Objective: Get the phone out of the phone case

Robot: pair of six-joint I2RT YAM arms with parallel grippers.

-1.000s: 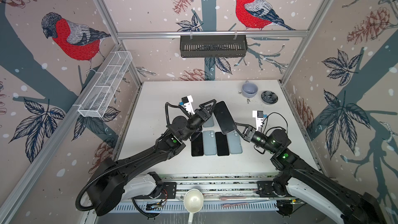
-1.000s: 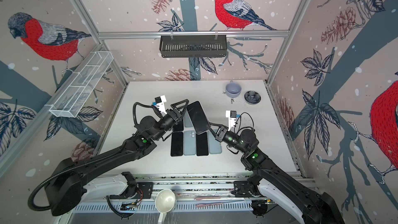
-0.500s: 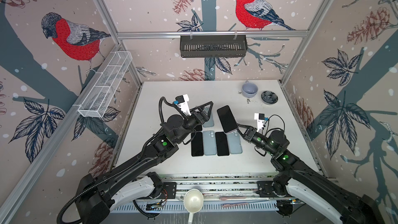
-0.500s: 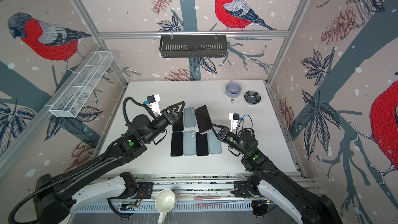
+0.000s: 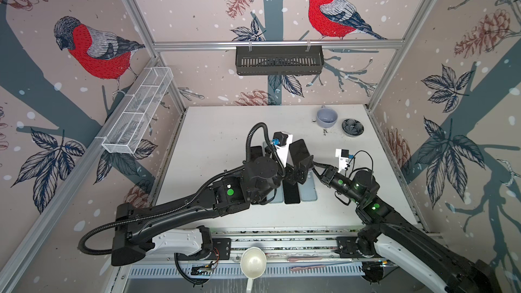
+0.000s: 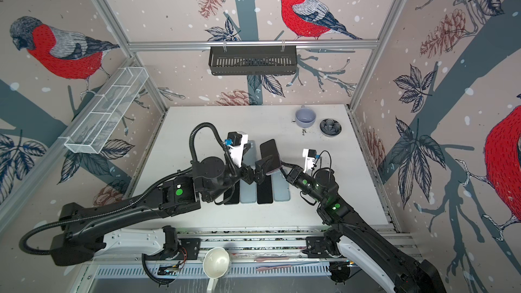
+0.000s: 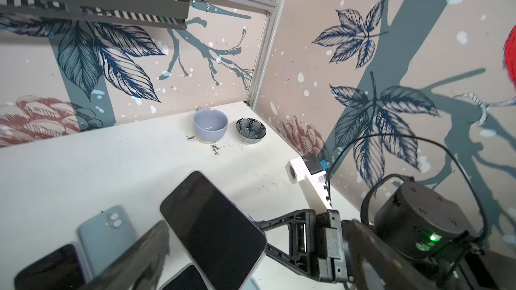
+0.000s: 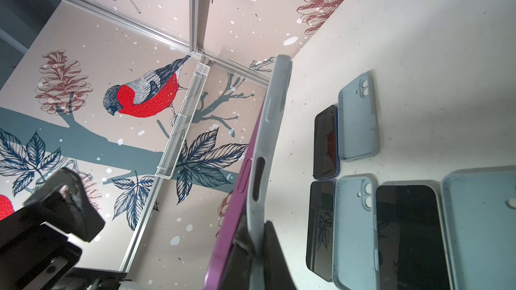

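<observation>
The phone (image 5: 300,150) (image 6: 270,154), dark screen up and purple-edged, hangs tilted above the table. In the right wrist view its purple edge (image 8: 240,188) has come partly away from the pale phone case (image 8: 269,124). My right gripper (image 5: 313,164) (image 6: 282,165) (image 8: 255,228) is shut on the case wall, with one finger between case and phone. My left gripper (image 5: 298,171) (image 6: 259,169) (image 7: 258,227) is open at the phone's near end. Its fingers (image 7: 139,258) stand either side of the screen (image 7: 212,227) and do not touch it.
Several dark phones (image 5: 291,197) and pale blue cases (image 5: 308,191) lie in rows on the white table (image 5: 225,125) under both grippers. A lilac mug (image 5: 326,116) and a small dark bowl (image 5: 352,127) stand at the back right. A black basket (image 5: 279,60) hangs on the back wall.
My left gripper has swung right and toward the front, round to the phone's near end, and its jaws have opened wider. The right gripper and the cased phone have barely moved.
</observation>
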